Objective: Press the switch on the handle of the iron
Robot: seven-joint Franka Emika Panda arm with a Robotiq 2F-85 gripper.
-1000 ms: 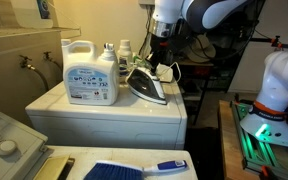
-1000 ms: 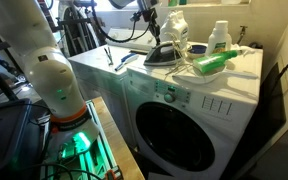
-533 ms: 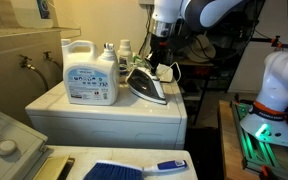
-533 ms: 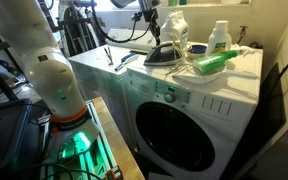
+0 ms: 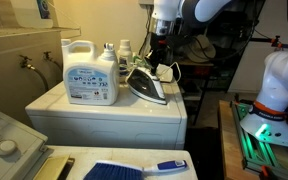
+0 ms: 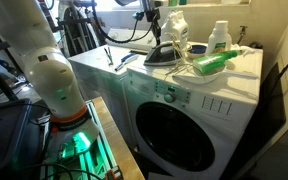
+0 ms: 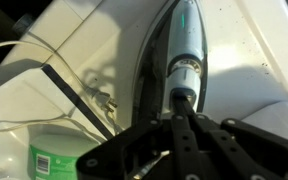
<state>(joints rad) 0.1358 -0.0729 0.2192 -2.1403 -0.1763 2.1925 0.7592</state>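
The iron (image 5: 147,85) lies on top of the white washing machine (image 5: 104,112) and shows in both exterior views (image 6: 162,55). My gripper (image 5: 160,58) hangs just above the front end of its handle, fingers pointing down (image 6: 154,38). In the wrist view the iron's grey front part runs away from the fingertips (image 7: 181,100), with a small green mark (image 7: 182,14) near its far end. The two fingers are pressed together and hold nothing. Their tips sit on or just over the handle's front end; I cannot tell if they touch.
A large white detergent jug (image 5: 91,72) and small bottles (image 5: 124,52) stand behind the iron. A green bottle (image 6: 212,63) lies beside a white one (image 6: 219,37). A white cord (image 7: 74,95) crosses the machine top. A blue brush (image 5: 134,168) lies on a nearer surface.
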